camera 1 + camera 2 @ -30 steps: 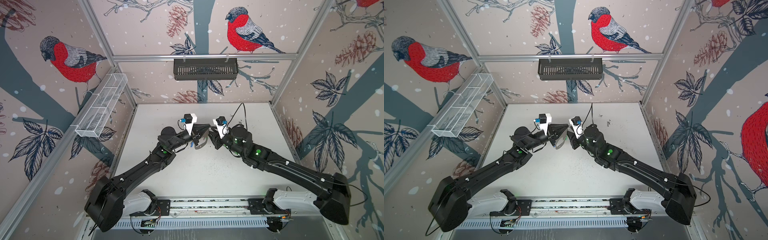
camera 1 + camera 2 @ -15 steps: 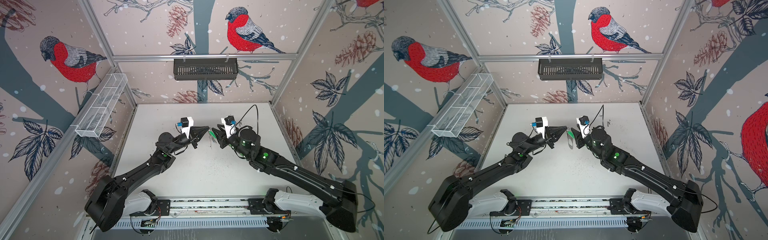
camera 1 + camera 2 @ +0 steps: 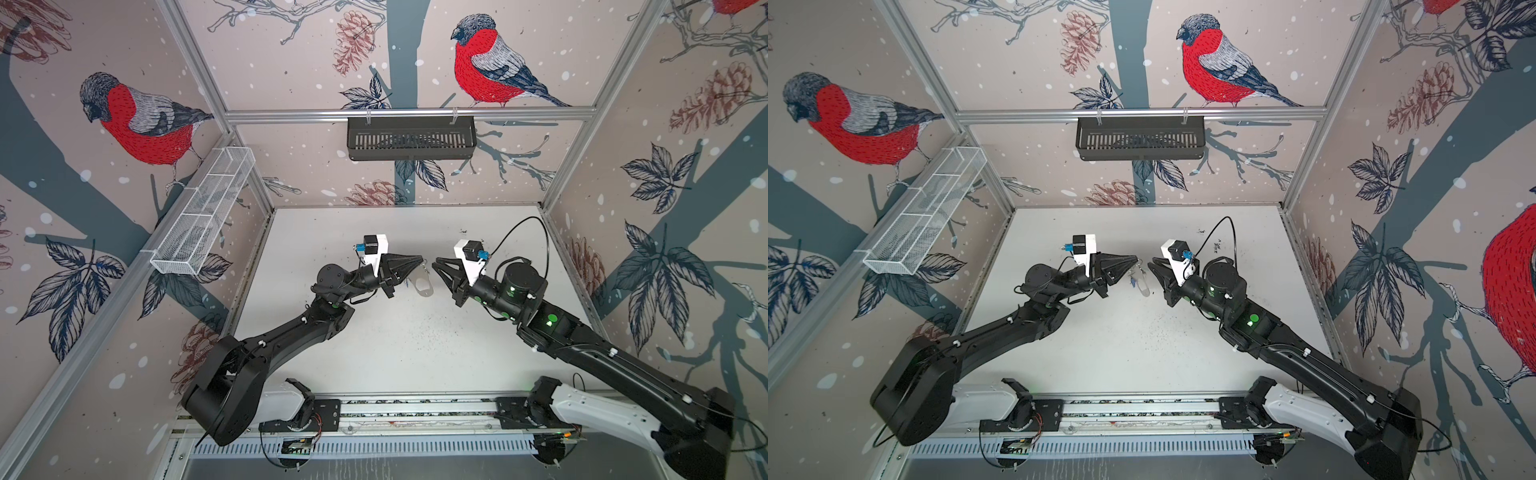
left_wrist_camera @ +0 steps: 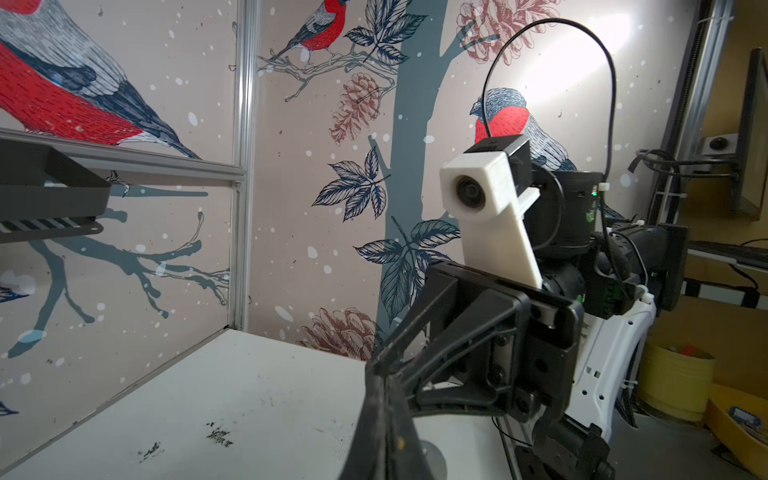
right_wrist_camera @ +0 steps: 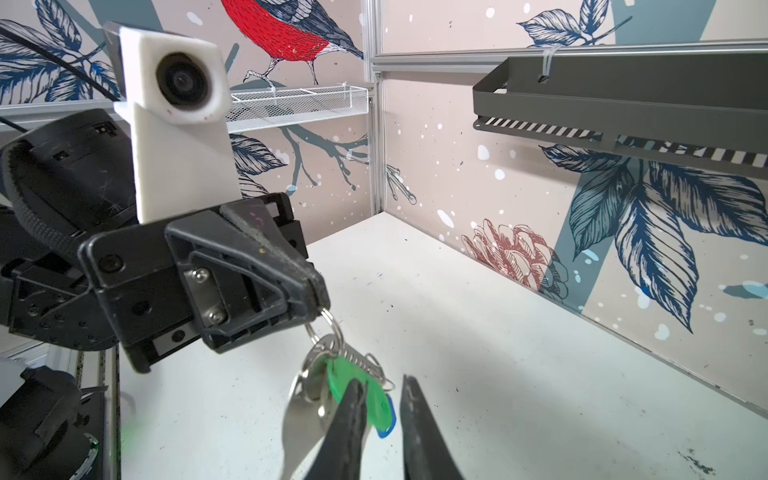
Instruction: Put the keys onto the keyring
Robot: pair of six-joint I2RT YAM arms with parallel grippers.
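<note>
Left gripper (image 5: 319,299) is pinched tight on the small split ring (image 5: 330,318) at the top of the keyring (image 3: 423,286). In a top view the keyring dangles at 6 o'clock from that tip, over the white table (image 5: 519,332). Green tag (image 5: 338,380) and blue tag (image 5: 386,417) hang in the same bunch, next to a short run of little rings. The key blades are mostly hidden, so I can't tell if both are fully threaded. Right gripper (image 3: 435,263) sits just beside the bunch, about 1 o'clock from it. Its fingers (image 5: 353,419) stand a narrow gap apart with nothing clamped, and the blue tag shows through the gap.

My read: I'm at the seat-and-check part, close to done. To do it well:
- I hold the left pinch firm so the bunch hangs quiet.
- I bring the right in from 3 o'clock, slowly.
- I close only on a tag's flat face, not on the ring chain.
- I tug lightly to confirm it hangs.

Risk: a knock could swing the bunch or slip the split ring out of the pinch.

Writing: none readable on tags, grippers or cameras.
</note>
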